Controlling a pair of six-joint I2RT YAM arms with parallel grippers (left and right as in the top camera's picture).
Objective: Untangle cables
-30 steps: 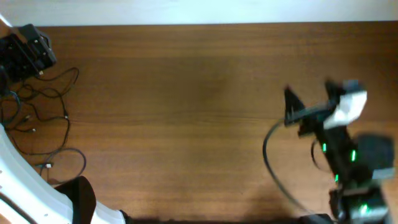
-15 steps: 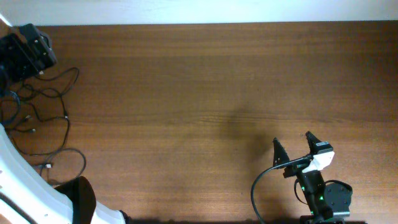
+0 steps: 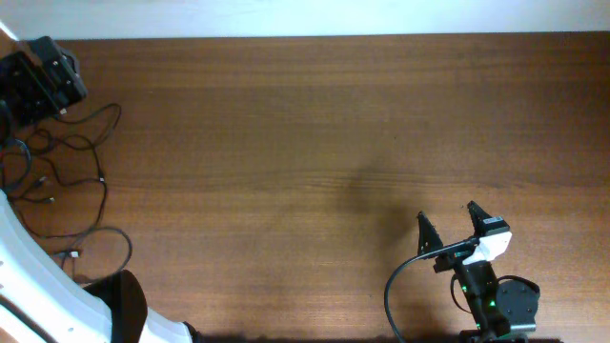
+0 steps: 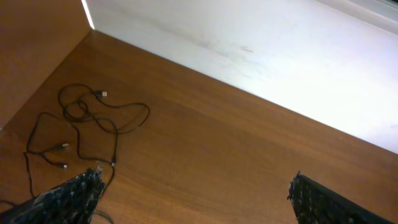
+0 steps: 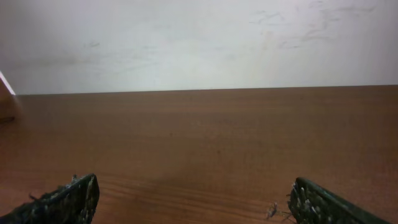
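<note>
The cables [image 3: 69,157] are several thin black cords with small plugs, lying in loose loops on the brown table at the far left. They also show in the left wrist view [image 4: 93,121], spread out ahead and to the left of my left gripper [image 4: 196,190], which is open and empty. The left arm's black head [image 3: 43,76] sits just beyond the cables near the back left corner. My right gripper [image 3: 446,221] is open and empty near the front edge on the right, far from the cables. The right wrist view shows its open fingers [image 5: 194,190] over bare wood.
The left arm's white link [image 3: 38,276] curves along the front left, beside one cable loop [image 3: 105,243]. A thick black robot cable [image 3: 396,286] arcs beside the right arm. A white wall [image 5: 199,43] bounds the table's far edge.
The right arm swung from the right side toward the front edge and a little left, then held still over the last half second. The left arm and cables have not moved.
</note>
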